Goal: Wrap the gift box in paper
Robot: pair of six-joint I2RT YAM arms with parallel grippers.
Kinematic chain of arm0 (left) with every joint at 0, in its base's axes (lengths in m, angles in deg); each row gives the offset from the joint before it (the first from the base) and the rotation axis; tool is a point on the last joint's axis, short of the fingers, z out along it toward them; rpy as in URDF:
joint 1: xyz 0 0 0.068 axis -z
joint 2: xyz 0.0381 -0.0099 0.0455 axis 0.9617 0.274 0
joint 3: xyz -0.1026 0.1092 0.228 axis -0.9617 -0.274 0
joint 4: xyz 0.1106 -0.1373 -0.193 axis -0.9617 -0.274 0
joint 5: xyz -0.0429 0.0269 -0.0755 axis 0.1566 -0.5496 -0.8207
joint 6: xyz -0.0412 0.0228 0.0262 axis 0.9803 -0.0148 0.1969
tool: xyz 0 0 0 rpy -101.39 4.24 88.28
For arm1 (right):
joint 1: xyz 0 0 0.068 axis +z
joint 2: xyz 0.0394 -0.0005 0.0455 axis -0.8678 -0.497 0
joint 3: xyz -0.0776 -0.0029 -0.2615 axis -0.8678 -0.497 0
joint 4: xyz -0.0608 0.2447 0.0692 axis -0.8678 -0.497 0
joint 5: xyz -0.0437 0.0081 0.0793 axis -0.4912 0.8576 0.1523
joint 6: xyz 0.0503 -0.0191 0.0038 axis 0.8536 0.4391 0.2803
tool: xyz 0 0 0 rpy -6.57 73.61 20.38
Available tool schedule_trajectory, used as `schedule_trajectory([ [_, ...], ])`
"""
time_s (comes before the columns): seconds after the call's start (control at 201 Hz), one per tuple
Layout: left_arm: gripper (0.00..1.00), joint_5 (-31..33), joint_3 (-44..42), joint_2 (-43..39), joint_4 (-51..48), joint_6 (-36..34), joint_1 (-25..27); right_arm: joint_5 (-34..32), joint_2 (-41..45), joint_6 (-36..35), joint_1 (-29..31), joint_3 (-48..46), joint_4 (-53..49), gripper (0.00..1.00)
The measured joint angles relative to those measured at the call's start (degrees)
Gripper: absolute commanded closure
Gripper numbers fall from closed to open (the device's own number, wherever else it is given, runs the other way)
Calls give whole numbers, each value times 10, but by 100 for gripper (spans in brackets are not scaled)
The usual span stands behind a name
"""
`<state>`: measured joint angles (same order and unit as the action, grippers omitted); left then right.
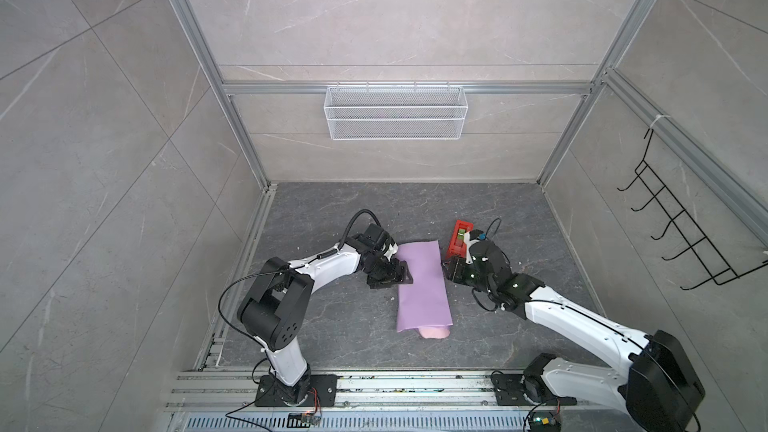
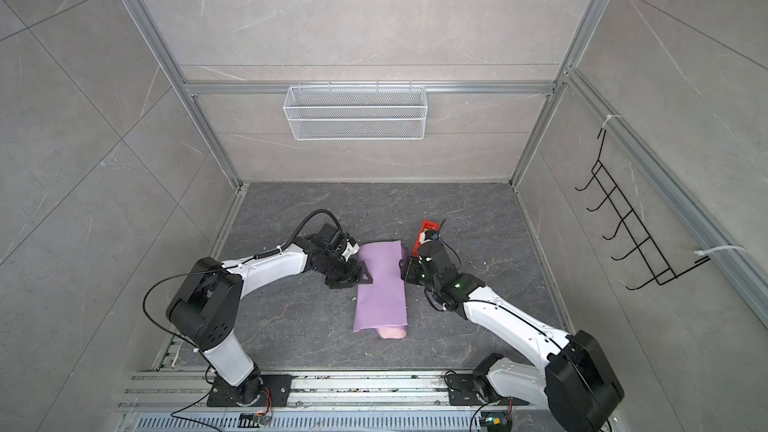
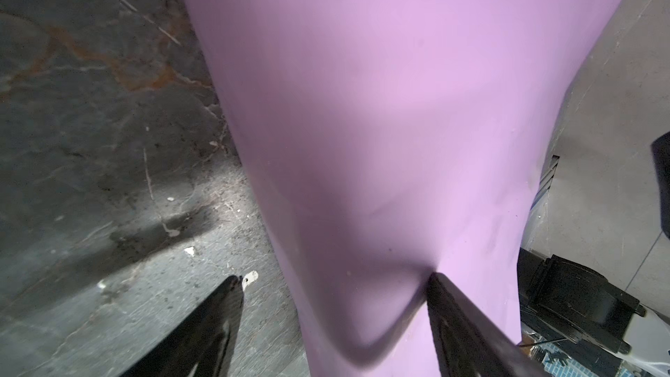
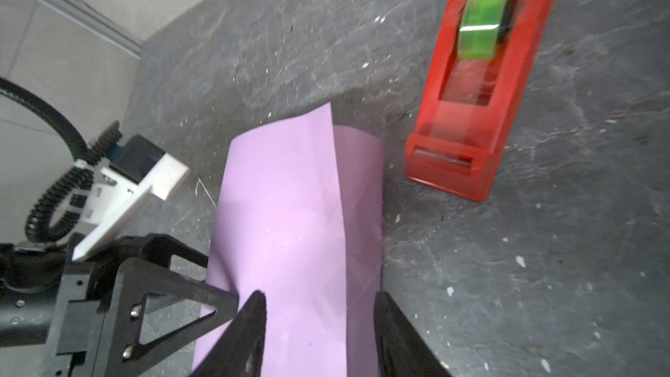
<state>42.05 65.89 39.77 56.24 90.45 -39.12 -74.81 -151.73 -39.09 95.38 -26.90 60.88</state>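
The bench carries the paper at its centre, folded lilac side out into a loose sleeve that runs near to far. The pink inner face bulges out at the near end. The gift box is not visible; it is presumably inside the sleeve. The overlap seam is unsecured and may spring open if pressure is released before taping. The red tape dispenser sits just right of the sleeve's far end, where a sideways sweep of the right arm could knock it. The left gripper is spread, with one fingertip denting the paper's left edge and the other over bare bench. Excess pressure here may crease or drag the sheet. The right gripper is spread astride the seam; closing could catch one layer only and shift the wrap.
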Motion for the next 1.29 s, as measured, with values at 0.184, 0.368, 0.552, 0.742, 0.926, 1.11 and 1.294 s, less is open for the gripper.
schedule_trajectory([
  [0.184, 19, 0, 0, 0, 0, 0, 0, 18, -52, -28, 4, 43, -46, 50],
  [0.368, 19, 0, 0, 0, 0, 0, 0, 29, -89, -49, 4, 72, -62, 50],
  [0.552, 19, 0, 0, 0, 0, 0, 0, 31, -108, -56, 4, 75, -67, 50],
  [0.742, 19, 0, 0, 0, 0, 0, 0, 32, -125, -63, 4, 76, -67, 50],
  [0.926, 19, 0, 0, 0, 0, 0, 0, 39, -136, -65, 4, 76, -64, 50],
  [1.11, 19, -1, 0, 0, 0, 0, 0, 52, -149, -65, 4, 76, -50, 50],
  [1.294, 19, -1, 0, 1, 0, 0, 0, 76, -163, -66, -8, 76, -32, 48],
])
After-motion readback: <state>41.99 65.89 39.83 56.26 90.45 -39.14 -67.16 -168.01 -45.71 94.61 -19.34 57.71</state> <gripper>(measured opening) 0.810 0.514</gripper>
